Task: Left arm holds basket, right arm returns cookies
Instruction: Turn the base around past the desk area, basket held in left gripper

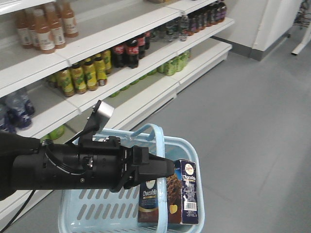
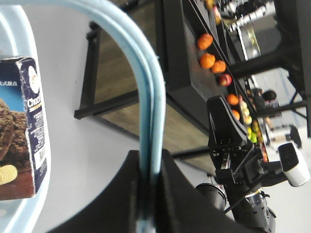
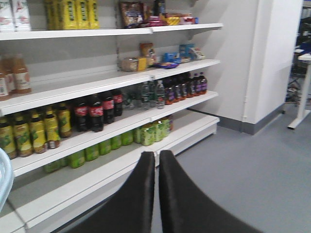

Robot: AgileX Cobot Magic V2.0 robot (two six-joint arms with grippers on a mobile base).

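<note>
Left gripper (image 1: 167, 169) around basket (image 1: 73, 213) handle (image 1: 158, 138), "Choco…" cookies (image 1: 187, 191) upright inside.

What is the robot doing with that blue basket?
The left gripper is shut on the handle of the light blue basket, holding it beside the drink shelves. The chocolate-chip cookie box stands inside the basket. The right gripper is shut and empty, pointing at the shelves.

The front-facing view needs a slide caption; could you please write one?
Left gripper holds the light blue basket by its handle, cookie box standing inside, beside shelves of bottled drinks.
</note>
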